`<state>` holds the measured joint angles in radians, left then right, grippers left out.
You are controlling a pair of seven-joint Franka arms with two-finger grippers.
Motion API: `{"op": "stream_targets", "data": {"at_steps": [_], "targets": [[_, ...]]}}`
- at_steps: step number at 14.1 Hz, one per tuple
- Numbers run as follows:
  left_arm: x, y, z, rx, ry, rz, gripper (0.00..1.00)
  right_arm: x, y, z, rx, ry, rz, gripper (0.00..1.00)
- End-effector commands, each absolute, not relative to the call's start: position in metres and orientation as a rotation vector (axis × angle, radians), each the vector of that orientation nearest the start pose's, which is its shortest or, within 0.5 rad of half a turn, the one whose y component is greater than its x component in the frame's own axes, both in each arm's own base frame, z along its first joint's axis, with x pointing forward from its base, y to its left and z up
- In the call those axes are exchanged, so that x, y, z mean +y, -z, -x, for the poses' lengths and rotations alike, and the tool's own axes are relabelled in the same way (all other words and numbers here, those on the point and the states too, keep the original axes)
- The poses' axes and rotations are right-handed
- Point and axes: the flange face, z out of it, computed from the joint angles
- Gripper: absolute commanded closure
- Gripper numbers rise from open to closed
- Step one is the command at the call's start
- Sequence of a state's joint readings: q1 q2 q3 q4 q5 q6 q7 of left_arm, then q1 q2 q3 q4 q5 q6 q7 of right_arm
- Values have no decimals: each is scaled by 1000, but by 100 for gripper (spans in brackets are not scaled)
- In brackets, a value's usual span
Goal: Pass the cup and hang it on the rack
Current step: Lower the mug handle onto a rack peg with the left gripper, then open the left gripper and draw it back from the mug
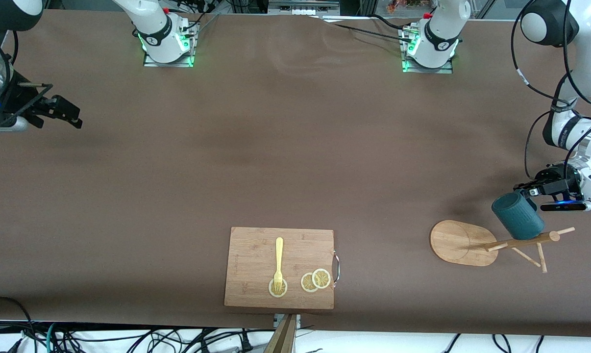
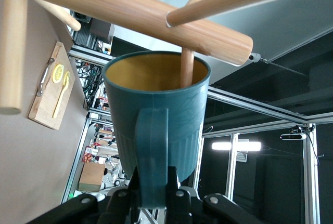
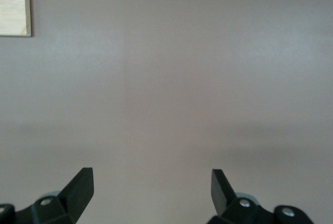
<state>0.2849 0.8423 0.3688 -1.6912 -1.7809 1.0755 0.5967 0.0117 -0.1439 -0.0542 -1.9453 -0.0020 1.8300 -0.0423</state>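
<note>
Cup point(image 1: 518, 214): small, dark teal, ribbed wall, yellowish-gold inside, held up in the air over the rack point(image 1: 464, 242), at the left arm's end of the table. Tilted, mouth turned toward the post. Gripped by its side handle point(image 2: 153, 151) in the left gripper point(image 1: 530, 192), fingers pinched tight on it. One thin peg point(image 2: 187, 68) poking into the cup's mouth (seen clearly from the left wrist view); contact with the inner wall impossible to judge.

Rack: light wooden mug tree, oval flat base on the brown table point(image 1: 276, 162), central post and thin branching pegs.

Right gripper point(image 1: 62, 113): hanging over bare tabletop at the right arm's end, moving, fingers spread wide, holding nothing.

Nearer the front camera, mid-table: rectangular wooden cutting board point(image 1: 256, 260) with a metal handle, carrying a yellow plastic fork point(image 1: 278, 262) and three lemon slices point(image 1: 316, 280) (fork tines resting on one slice, the other two overlapping).
</note>
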Motion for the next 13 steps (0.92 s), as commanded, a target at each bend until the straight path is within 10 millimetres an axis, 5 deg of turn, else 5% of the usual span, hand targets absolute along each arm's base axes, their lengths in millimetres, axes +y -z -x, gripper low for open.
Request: {"op": "stream_targets", "data": {"at_steps": [1,3,4,5,8,13], "targets": [[234,-191,-589,427,-113,-1220,80,-22,-557,-508,-17,61,3118,0],[232,-191,-589,422,-109,-1226,46,-22,-559,-512,-22,59,3118,0],[231,-192,-589,397,-131,-1238,7,-21,-564,-516,-30,73,3121,0],[227,-192,-589,358,-162,-1252,0,-20,-574,-516,-33,78,3122,0],[223,-194,-581,322,-95,-1330,0,-23,-596,-521,-21,54,3128,0],[228,-233,-550,212,152,-1583,0,-24,-615,-535,-14,-30,3122,0]]}}
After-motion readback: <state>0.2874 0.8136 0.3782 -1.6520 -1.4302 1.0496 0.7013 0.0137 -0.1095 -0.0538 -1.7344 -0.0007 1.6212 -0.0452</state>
